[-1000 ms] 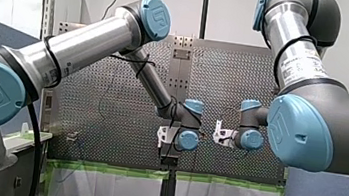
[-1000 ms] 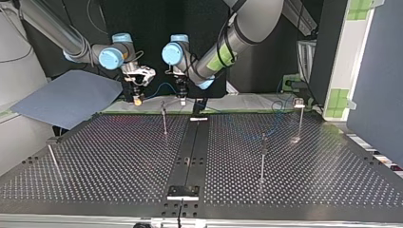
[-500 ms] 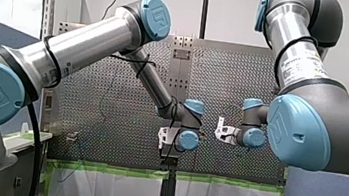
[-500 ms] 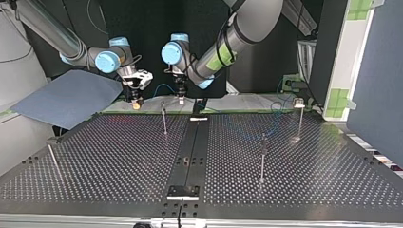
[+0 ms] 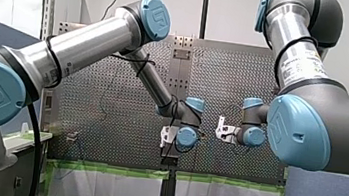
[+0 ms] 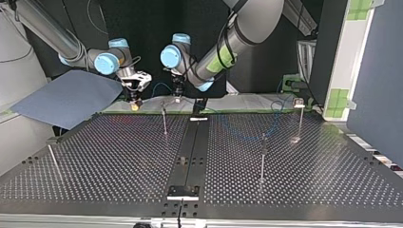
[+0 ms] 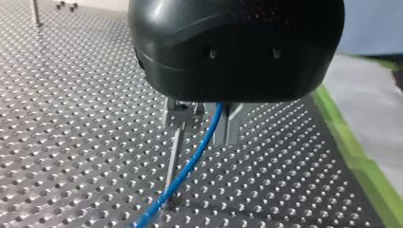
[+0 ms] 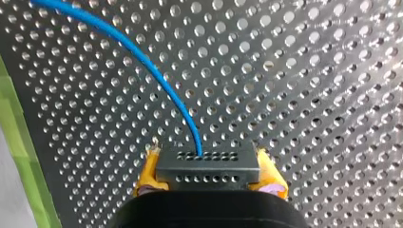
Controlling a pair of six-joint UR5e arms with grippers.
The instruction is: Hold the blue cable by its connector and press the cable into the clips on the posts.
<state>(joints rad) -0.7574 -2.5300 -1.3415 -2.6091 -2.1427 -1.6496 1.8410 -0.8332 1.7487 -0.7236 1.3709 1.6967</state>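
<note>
Right gripper (image 8: pixel 207 172): yellow pads (image 8: pixel 148 171) clamped tight on the black connector (image 8: pixel 208 164), one pad on each side. The blue cable (image 8: pixel 157 73) exits the connector's face and arcs ahead of the claw over the perforated panel (image 8: pixel 309 71). Left gripper (image 7: pixel 202 126): the cable passes straight through the claw and runs on down toward the panel. Can't tell if it's pinched or just guided. A thin metal post (image 7: pixel 175 152) stands just below that claw, beside the cable.
</note>
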